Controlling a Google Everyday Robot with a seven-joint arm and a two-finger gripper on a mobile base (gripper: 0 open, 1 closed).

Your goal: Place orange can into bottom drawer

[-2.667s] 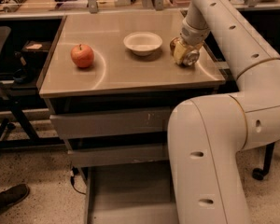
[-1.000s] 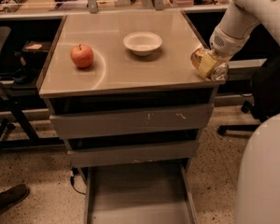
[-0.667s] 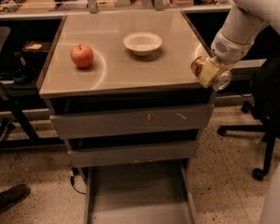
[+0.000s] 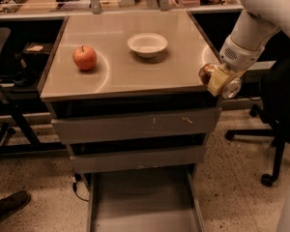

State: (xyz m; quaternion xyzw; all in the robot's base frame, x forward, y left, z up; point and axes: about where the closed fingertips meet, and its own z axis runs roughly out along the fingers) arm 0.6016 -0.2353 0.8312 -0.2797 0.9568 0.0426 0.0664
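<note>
One orange can (image 4: 207, 74) is clenched in the end effector (image 4: 218, 81), hanging just off the bench's (image 4: 121, 79) right front corner. Its long axis is tipped nearly level, silver end outward. The open bottom drawer (image 4: 140, 202) lies well below, in toward the bench's middle.

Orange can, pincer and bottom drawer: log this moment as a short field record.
pincer: just off the tabletop's front right corner, shut on the orange can
orange can: held in the air beside the table edge, higher than the drawers
bottom drawer: pulled open, visible floor bare
tabletop: apple at left, bowl toward the back
task state: can not yet in the drawer
</note>
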